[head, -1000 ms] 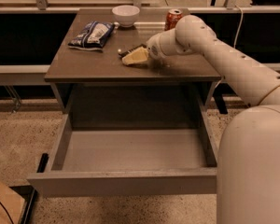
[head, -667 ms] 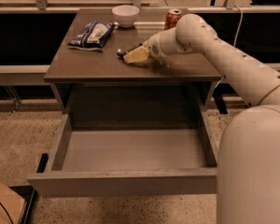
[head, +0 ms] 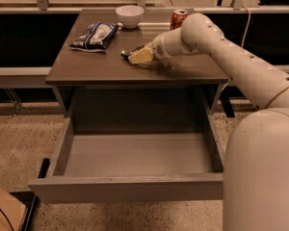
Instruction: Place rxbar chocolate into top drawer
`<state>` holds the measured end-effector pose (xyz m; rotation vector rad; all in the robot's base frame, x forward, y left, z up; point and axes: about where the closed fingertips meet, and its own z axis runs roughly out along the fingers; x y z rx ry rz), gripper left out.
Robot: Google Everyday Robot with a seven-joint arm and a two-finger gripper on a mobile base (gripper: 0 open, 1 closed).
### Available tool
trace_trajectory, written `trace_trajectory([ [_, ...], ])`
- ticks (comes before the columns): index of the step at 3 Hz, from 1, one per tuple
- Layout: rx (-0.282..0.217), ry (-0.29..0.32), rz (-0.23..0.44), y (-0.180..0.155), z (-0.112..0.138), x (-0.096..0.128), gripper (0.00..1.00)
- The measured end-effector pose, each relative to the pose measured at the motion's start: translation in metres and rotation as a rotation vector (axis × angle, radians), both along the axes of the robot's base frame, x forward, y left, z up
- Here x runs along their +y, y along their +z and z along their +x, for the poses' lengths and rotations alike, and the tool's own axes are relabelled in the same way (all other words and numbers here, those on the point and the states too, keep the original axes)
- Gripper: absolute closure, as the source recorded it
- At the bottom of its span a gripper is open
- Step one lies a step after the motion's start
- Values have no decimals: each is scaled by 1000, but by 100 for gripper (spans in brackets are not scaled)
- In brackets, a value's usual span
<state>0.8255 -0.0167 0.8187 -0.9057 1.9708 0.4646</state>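
The rxbar chocolate (head: 127,53) is a small black bar lying on the brown cabinet top (head: 86,66), near its middle. Only its left end shows; the rest is hidden behind my gripper. My gripper (head: 138,56), with pale yellowish tips, is down at the bar's right end, low over the cabinet top. My white arm reaches in from the right. The top drawer (head: 135,155) is pulled fully open below the cabinet top. It is wide, grey and shallow, and its inside is bare.
A blue-and-white crinkled bag (head: 95,36) lies at the cabinet top's back left. A white bowl (head: 129,15) and a red soda can (head: 178,18) stand along its back edge. My white body (head: 262,172) fills the lower right. A cardboard piece (head: 2,211) sits at the lower left.
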Motion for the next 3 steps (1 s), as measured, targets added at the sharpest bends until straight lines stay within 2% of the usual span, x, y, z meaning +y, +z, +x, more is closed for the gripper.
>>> trace_trajectory([
  [3,0,0,0,2,0,0,100],
])
